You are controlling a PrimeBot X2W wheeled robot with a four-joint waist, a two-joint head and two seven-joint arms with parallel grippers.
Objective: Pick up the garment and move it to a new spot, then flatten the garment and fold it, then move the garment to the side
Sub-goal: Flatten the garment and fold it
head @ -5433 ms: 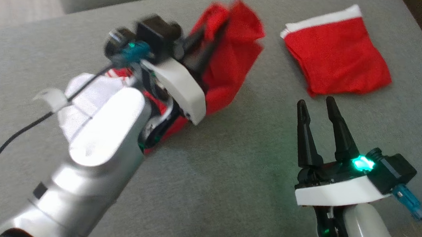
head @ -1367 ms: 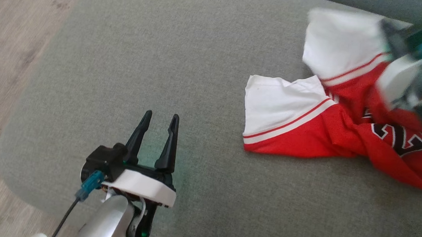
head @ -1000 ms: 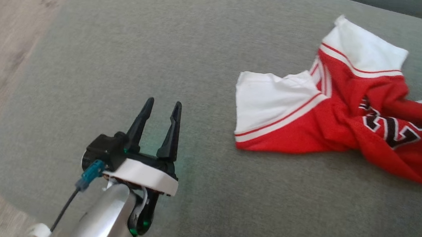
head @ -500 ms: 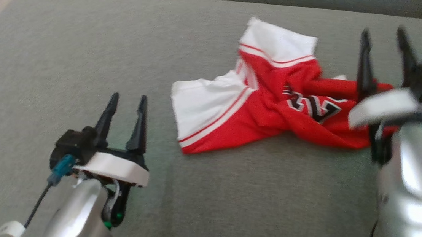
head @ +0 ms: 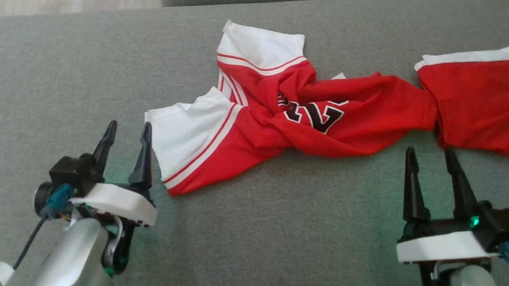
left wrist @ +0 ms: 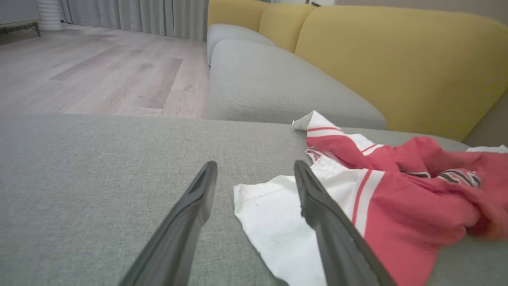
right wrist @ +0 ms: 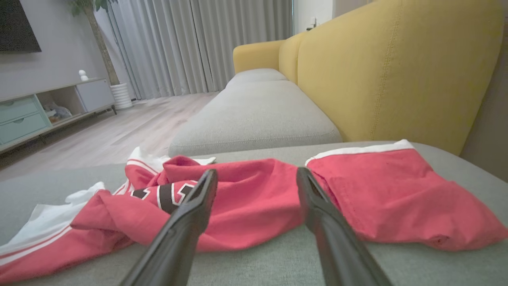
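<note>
Two tools stand with their fingers spread wide and nothing between them, the left tool [head: 129, 125] and the right tool [head: 429, 151] both pointing away from the robot over the grey sofa cushion [head: 273, 246]. The garment [head: 368, 111], a red jersey with white striped panels and a black number, lies crumpled and twisted on the cushion just beyond them, not yet flattened. Its long axis runs slantwise, from a white panel [head: 181, 132] at the near left up toward the far right, where its red end meets or nearly meets a second red piece [head: 479, 103] lying folded flat. The left tool is the nearer: the white panel's edge lies just beside its inner finger, and in the left wrist view that finger [left wrist: 325, 226] crosses the white corner. The right tool faces the garment's red end across a strip of bare cushion. Flattening, as I judge it, calls for each tool to take its own end and draw the twist out along that axis
</note>
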